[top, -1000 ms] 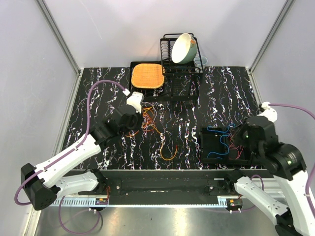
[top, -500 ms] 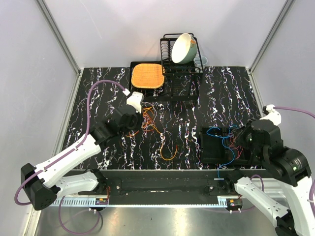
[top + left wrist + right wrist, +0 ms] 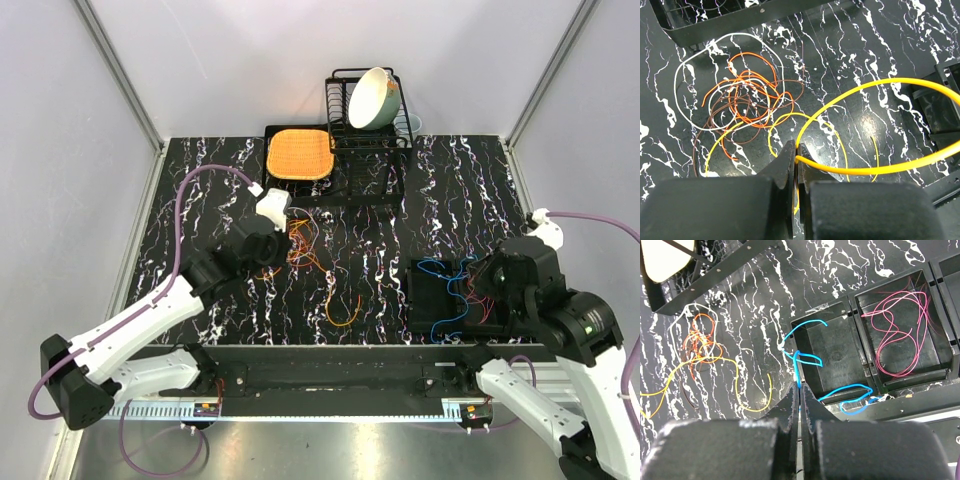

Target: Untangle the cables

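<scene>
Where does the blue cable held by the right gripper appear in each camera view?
Top external: right of centre, the blue cable lies over the black tray.
Right wrist: centre, the blue cable rises from the right gripper, which pinches it.
Left wrist: not in it; the left gripper pinches a yellow cable.
Shared landmark: the orange-brown tangle, in all three views.
</scene>
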